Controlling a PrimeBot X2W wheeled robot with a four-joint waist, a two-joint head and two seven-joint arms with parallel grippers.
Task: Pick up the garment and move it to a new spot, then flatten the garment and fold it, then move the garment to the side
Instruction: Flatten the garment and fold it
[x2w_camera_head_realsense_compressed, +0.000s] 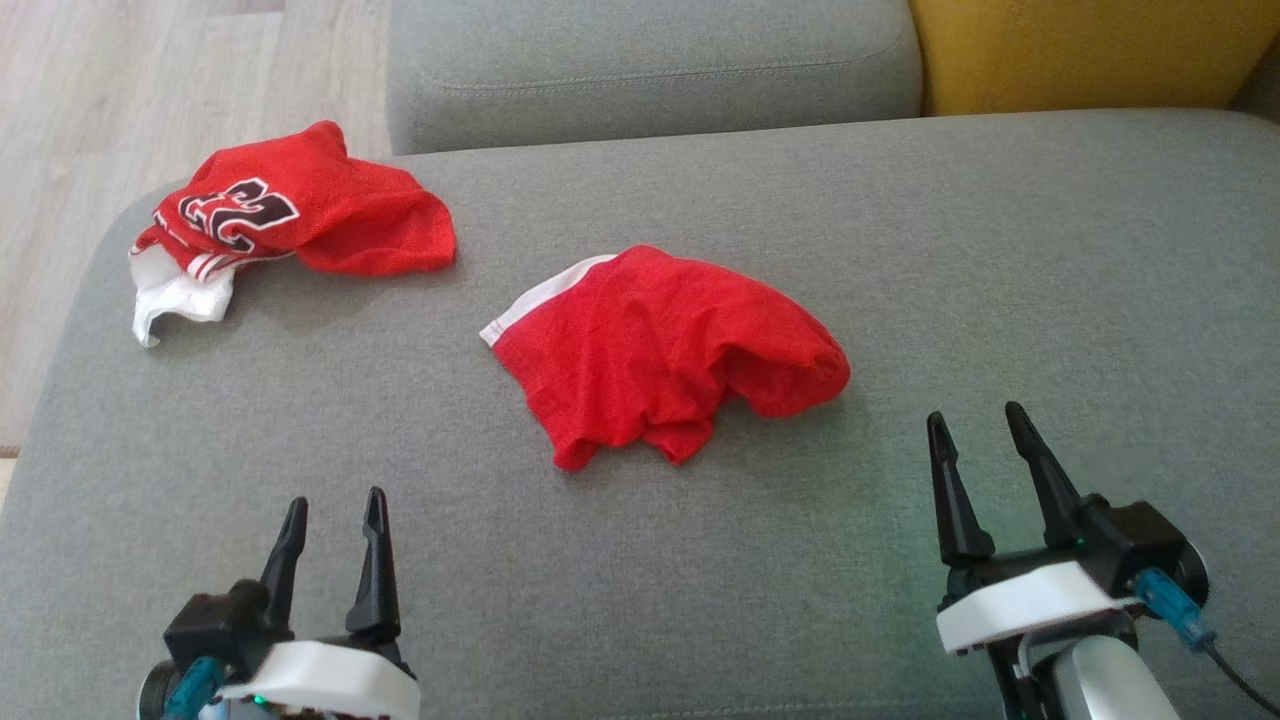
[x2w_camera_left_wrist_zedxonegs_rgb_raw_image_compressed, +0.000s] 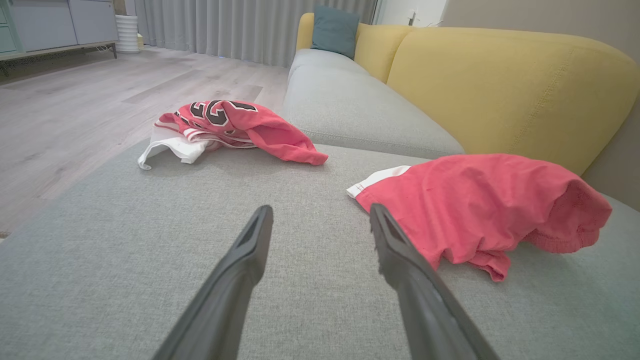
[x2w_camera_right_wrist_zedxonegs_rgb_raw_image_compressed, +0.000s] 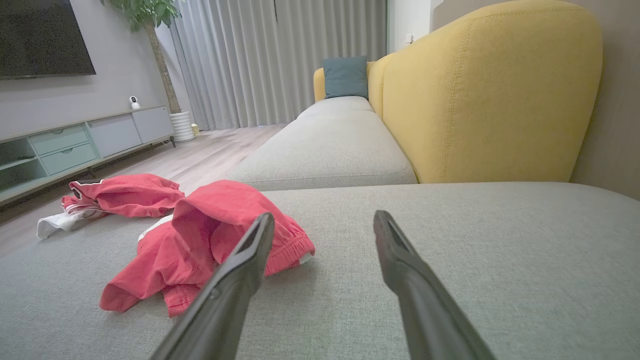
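Note:
A crumpled red garment with a white band along one edge lies in the middle of the grey sofa seat. My left gripper stands open at the lower left, well short of it. In the left wrist view the garment lies just right of that gripper, whose fingers have nothing between them. My right gripper is open too, a little to the right of the garment's bunched end. The right wrist view puts the garment left of the open right gripper.
A second red garment with a black-and-white number and white trim lies bunched at the seat's far left corner, near the edge above the wooden floor. A yellow backrest rises at the far right. Another grey cushion lies beyond.

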